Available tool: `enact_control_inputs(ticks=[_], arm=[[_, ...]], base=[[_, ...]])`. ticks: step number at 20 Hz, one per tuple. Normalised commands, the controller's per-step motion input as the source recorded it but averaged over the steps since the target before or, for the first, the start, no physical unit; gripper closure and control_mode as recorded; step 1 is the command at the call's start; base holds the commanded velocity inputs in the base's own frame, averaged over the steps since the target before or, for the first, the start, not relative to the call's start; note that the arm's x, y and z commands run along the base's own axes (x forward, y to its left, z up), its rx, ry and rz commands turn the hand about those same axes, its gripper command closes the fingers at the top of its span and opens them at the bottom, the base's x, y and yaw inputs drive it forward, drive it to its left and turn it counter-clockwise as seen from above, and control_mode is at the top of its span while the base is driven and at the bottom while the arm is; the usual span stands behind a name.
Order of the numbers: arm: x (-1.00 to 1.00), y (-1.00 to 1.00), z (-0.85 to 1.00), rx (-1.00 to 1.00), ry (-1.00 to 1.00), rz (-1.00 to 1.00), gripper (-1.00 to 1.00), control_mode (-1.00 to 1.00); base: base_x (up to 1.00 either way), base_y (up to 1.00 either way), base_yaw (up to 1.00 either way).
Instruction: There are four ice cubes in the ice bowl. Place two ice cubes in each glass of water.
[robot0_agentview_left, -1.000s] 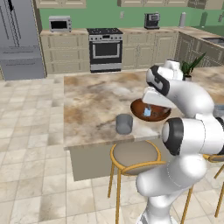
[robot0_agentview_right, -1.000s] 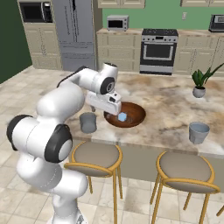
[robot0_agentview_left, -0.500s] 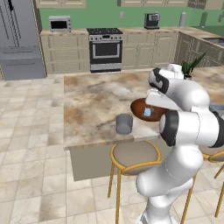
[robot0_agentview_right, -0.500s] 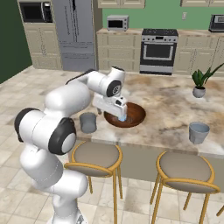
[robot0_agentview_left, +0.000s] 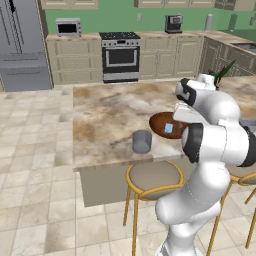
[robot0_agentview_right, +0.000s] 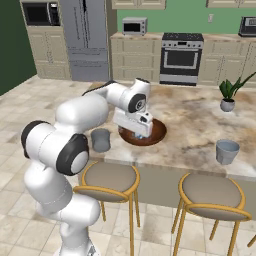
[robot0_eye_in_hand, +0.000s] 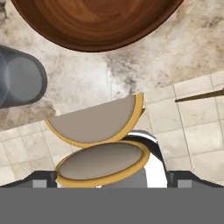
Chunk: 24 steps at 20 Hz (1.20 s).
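Ice cubes, tiny pale blue-white translucent ones, lie in the wide shallow bowl of glossy reddish-brown wood (robot0_agentview_left: 161, 123); one cube (robot0_agentview_left: 169, 128) shows clearly on the bowl's near side in the left base view. The bowl sits on the marbled beige worktop (robot0_agentview_left: 107, 117), near its front edge. A short grey-blue translucent tumbler (robot0_agentview_right: 100, 140) stands just beside the bowl, to its left in the right base view, apart from it. A second like tumbler (robot0_agentview_right: 227, 151) stands well apart from the bowl on its other side. The white arm's gripper (robot0_agentview_right: 141, 133) hangs low over the bowl, above its left part; whether the jaws are spread or holding a cube cannot be told. Round tan-seated stools with yellow frames (robot0_agentview_right: 110, 178) stand below the worktop edge nearest the bowl.
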Motion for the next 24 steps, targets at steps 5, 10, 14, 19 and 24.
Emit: enact_control_inputs(ticks=[5,10,14,19,24], arm=[[0.20,-0.03,0.00,0.00,0.00,0.19,-1.00,-1.00],[0.15,-0.17,0.00,0.00,-0.03,0.30,-1.00,-1.00],[0.03,-0.28,-0.02,0.01,-0.13,0.26,-1.00,-1.00],[0.00,-0.02,-0.02,-0.03,-0.07,0.23,-1.00,-1.00],[0.00,0.00,-0.17,-0.06,-0.17,0.20,-1.00,-1.00]], base=[[0.00,0.00,0.00],[0.00,0.00,0.00],[0.00,0.00,0.00],[0.00,0.00,0.00],[0.00,0.00,0.00]])
